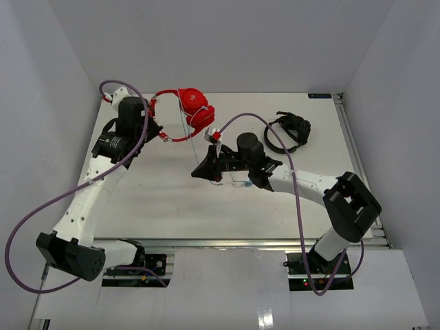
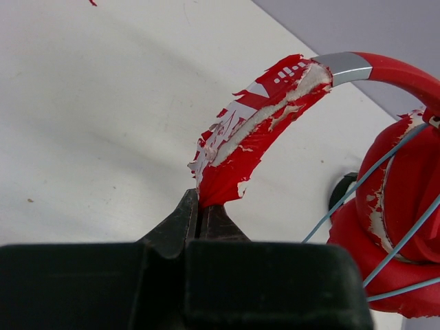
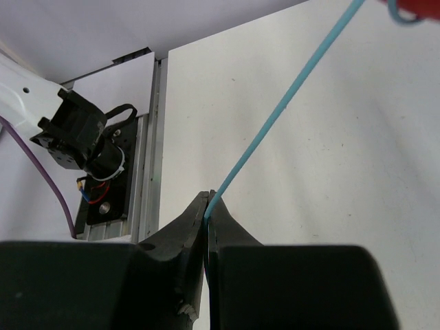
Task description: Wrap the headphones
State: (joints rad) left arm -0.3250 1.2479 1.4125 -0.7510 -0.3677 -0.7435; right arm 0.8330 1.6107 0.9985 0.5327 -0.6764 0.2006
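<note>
The red headphones [image 1: 194, 108] hang in the air over the back of the table, earcups together, the peeling headband [image 2: 258, 127] arching toward the left arm. My left gripper [image 1: 159, 133] is shut on the middle of the headband [image 2: 216, 185]. The pale blue cable [image 3: 282, 113] crosses the earcups [image 2: 399, 220] in several strands and runs taut down to my right gripper [image 1: 198, 173], which is shut on it [image 3: 208, 206] near the table's middle. In the top view the cable [image 1: 201, 146] shows as a thin line from earcup to fingertips.
Black headphones [image 1: 289, 130] lie at the back right of the table. The table's metal rail and the left arm's base [image 3: 82, 137] show at the near edge. Purple arm hoses [image 1: 295, 199] loop beside both arms.
</note>
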